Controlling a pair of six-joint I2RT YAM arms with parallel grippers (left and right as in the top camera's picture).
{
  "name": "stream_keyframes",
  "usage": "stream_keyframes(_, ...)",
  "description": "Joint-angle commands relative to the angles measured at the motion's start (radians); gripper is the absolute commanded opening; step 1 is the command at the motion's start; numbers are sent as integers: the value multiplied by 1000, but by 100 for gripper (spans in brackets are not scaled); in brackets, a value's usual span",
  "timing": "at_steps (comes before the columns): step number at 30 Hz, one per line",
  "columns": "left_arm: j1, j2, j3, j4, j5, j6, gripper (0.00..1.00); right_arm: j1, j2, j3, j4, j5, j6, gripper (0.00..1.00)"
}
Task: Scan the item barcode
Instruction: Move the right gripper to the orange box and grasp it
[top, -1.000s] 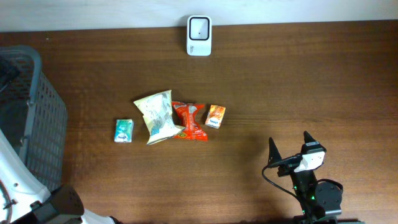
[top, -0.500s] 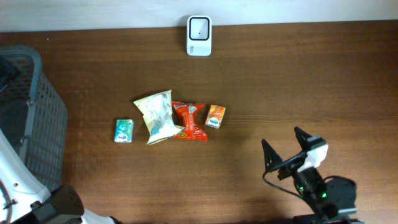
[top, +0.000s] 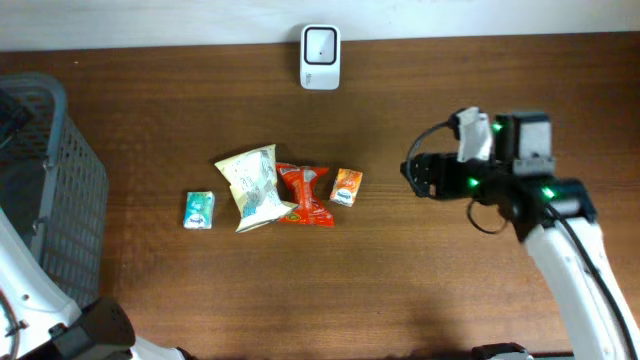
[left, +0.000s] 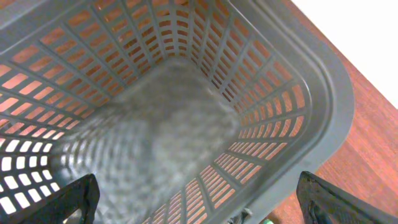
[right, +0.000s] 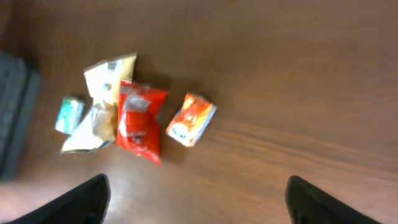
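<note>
Well apart from the right jaws: orange packet (right: 191, 119).

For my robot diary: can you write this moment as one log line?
left gripper: open, above basket | right gripper: open, empty, facing orange packet | scanner: no item there

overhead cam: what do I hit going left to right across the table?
Grey slatted plastic basket → small teal packet → crinkled cream snack bag → red foil wrapper → small orange carton → right hand, open and holding nothing.
</note>
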Motion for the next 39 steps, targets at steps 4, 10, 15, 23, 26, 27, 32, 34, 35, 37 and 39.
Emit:
stream_keyframes(4, 2, -2, 11, 0, 0, -10, 99, 164, 76, 13, 12, 181, 35, 81)
stream_keyframes(10, 2, -2, 11, 0, 0, -10, 99, 234, 76, 17, 23, 244, 42, 81)
stream_keyframes(15, 2, -2, 11, 0, 0, -10, 99, 247, 76, 35, 21, 248, 58, 81)
stream_keyframes(23, 2, -2, 11, 0, 0, -10, 99, 248, 122, 331, -206, 289, 69, 80)
stream_keyframes(26, 2, -2, 11, 0, 0, -10, 99, 294, 185, 436, -266, 364, 80, 78)
stream_keyframes(27, 3, -2, 11, 0, 0, -10, 99, 322, 214, 460, -265, 397, 89, 79)
stream_keyframes(32, 3, -2, 11, 0, 0, -10, 99, 418, 447, 537, -147, 291, 114, 78)
stream_keyframes(34, 2, -2, 11, 0, 0, -10, 99, 441, 537, 538, -79, 221, 150, 77)
stream_keyframes(35, 3, -2, 11, 0, 0, -10, 99, 442, 589, 538, -55, 190, 186, 77)
stream_keyframes(37, 2, -2, 11, 0, 0, -10, 99, 440, 646, 537, -54, 171, 236, 76)
stream_keyframes(39, 2, -2, 11, 0, 0, -10, 99, 435, 692, 537, -75, 195, 292, 73)
